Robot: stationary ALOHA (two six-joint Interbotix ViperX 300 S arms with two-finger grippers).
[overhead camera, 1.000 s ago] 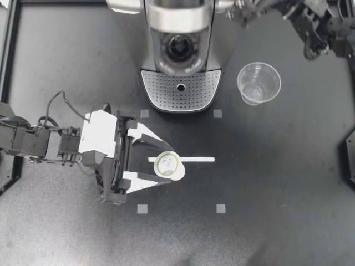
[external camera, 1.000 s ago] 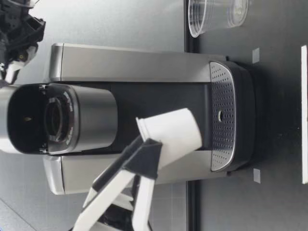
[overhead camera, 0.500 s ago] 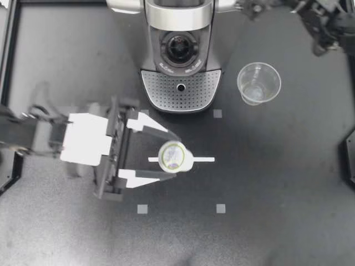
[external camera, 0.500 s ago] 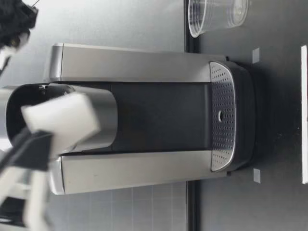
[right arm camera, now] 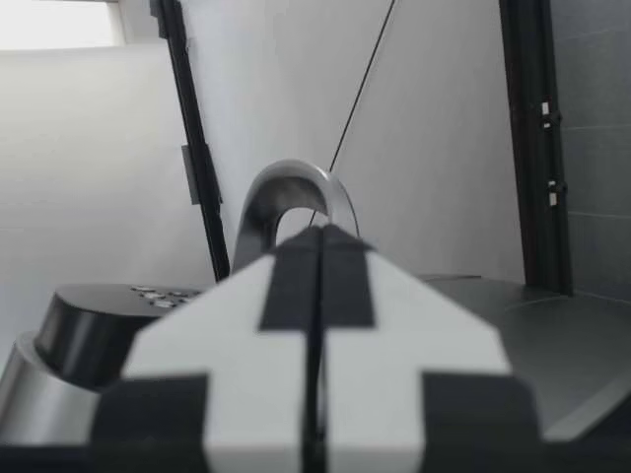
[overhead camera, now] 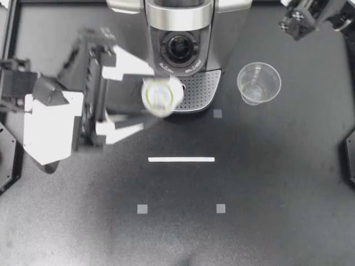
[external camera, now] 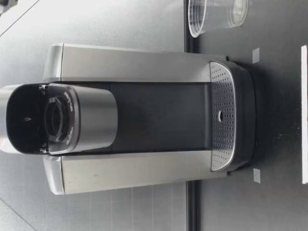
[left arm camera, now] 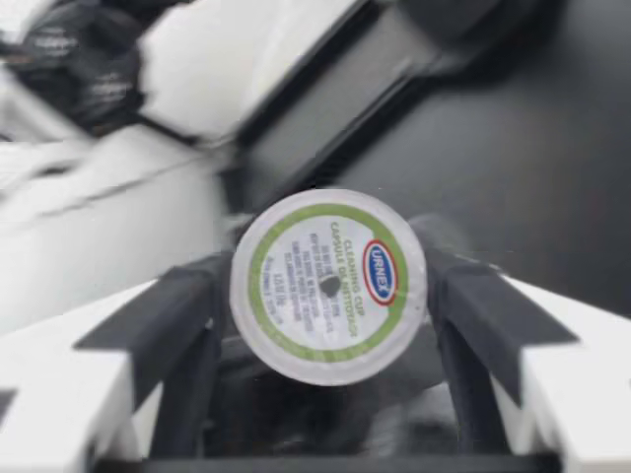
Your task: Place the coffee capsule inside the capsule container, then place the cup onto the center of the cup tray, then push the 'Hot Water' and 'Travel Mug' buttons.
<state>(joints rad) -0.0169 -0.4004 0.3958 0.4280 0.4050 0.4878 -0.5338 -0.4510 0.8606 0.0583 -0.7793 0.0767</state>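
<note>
- My left gripper (overhead camera: 147,95) is blurred in the top view; wrist view shows its fingers (left arm camera: 473,325) clamping the white foil-lidded coffee capsule (overhead camera: 161,95) from two sides
- Capsule held over the perforated cup tray (overhead camera: 202,91), just short of the round open capsule container (overhead camera: 179,49) in the silver-and-black coffee machine (overhead camera: 180,16)
- My right gripper (overhead camera: 294,23) is cut off at the edge; fingers pressed together
- Clear plastic cup (overhead camera: 258,83) stands upright on the black table (overhead camera: 266,183), beside the tray; low view crops it
</note>
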